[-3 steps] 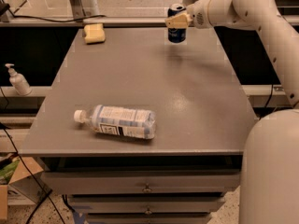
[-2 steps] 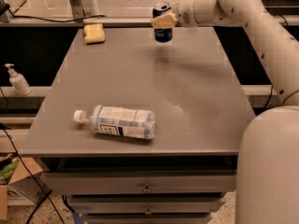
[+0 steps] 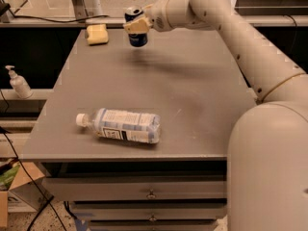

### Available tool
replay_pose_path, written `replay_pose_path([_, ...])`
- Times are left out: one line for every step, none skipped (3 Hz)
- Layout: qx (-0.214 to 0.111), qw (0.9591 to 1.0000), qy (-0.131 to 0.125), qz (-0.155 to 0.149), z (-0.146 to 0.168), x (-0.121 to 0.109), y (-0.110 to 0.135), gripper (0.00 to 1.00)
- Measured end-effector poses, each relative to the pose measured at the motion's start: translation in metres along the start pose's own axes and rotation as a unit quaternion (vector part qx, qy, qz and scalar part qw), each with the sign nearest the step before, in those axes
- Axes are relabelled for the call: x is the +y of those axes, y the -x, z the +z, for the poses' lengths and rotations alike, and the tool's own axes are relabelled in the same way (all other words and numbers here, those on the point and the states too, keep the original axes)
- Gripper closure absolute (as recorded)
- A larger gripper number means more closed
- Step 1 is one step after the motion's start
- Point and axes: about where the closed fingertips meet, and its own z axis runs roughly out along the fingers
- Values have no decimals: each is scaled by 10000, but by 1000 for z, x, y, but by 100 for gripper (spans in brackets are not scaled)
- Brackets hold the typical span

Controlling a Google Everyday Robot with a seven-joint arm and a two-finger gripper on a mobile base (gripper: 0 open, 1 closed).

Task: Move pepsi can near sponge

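Observation:
The pepsi can (image 3: 137,37), dark blue with a silver top, is held upright in the air above the far part of the grey table (image 3: 192,95). My gripper (image 3: 136,25) is shut on the pepsi can, its tan fingers (image 3: 134,26) wrapped across the can's upper half. The sponge (image 3: 96,34), a pale-yellow block, lies on the table's far left corner, a short way left of the can. My white arm reaches in from the right.
A clear plastic bottle (image 3: 120,125) with a white cap lies on its side near the table's front left. A soap dispenser (image 3: 18,82) stands on a shelf to the left. Drawers (image 3: 144,191) sit under the table front.
My gripper has carried the pepsi can leftward across the far edge of the table, closer to the sponge. The bottle and sponge have not moved.

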Motion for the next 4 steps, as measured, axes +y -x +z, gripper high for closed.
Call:
replay_pose_path([-124,9998,116,77,46,15,10,100])
replay_pose_path([-121,9995,71,280,82,20,13,82])
replay_pose_path([-58,9988,-92,481,102,15,11,60])
replay_pose_path([-29,9971,-284,706,112,4,5,36])
